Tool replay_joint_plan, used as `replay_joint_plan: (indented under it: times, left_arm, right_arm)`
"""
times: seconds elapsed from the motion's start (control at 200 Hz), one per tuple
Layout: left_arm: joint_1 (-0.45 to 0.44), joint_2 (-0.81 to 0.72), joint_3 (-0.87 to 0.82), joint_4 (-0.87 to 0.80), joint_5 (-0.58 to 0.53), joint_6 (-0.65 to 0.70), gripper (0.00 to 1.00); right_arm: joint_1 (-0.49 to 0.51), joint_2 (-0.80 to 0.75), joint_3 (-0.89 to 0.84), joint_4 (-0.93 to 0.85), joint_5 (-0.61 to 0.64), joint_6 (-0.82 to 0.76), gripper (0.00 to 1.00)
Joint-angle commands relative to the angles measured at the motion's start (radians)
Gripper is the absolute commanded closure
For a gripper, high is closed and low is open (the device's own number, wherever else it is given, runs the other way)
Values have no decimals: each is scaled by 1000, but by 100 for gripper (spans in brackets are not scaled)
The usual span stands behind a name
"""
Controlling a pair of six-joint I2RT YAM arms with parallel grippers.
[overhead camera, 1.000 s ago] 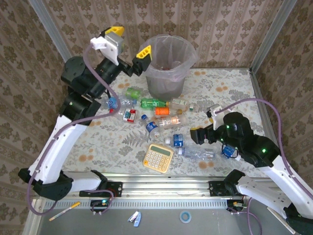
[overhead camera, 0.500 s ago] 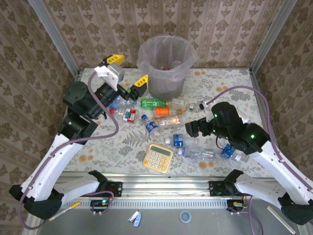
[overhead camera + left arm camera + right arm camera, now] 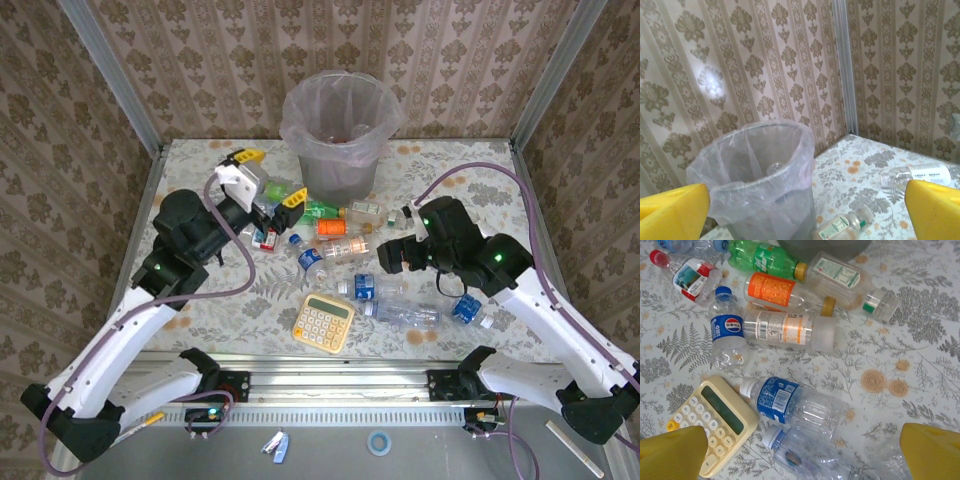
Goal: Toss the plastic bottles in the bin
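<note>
The bin [image 3: 336, 172] is a round grey tub at the far side of the table [image 3: 200, 290], lined with a thin, wrinkled pinkish bag folded over its rim. Through the bag a pale rounded shape shows inside, too dim to name.

The plastic bottles [image 3: 785, 330] lie on their sides on the flower-printed tabletop in front of the bin, most of them dented or crushed. They include a green bottle [image 3: 760, 257], an orange-labelled bottle [image 3: 772, 288] and a clear one with a blue label [image 3: 790, 402]. A flat yellow calculator [image 3: 715, 422] with rounded corners lies just beside the blue-labelled one. Another crumpled clear bottle [image 3: 810, 460] is cut off by the lower edge of the right wrist view.

The left gripper [image 3: 271, 175] hangs over the bottles left of the bin, its yellow-tipped fingers [image 3: 672, 210] spread wide and holding nothing. From its wrist, a clear white-labelled bottle [image 3: 920, 175] is partly hidden behind one finger.

The right gripper [image 3: 802, 455] is also fully spread and empty, above the nearer bottles.
</note>
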Motion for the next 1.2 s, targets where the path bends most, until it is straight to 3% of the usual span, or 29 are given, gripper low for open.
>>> replay_joint_plan:
  times: [0.0,0.285,0.64,0.825,1.195]
  left_arm:
    - [10,-28,-38,39,17,-43,0]
    - [13,-69,-101,10,36,-38,0]
    - [14,-147,-114,-141,96,39,0]
    - [21,-213,-193,-100,94,42,0]
    - [78,-251,-291,-29,128,10,0]
  right_arm:
    - [-7,8,14,-57,-21,31,0]
    - [-21,19,-88,-40,-79,98,0]
    - [-92,85,-173,137,-189,169,0]
    - [-135,183,-166,243,-281,228,0]
    - [-165,420,-130,359,-342,303,0]
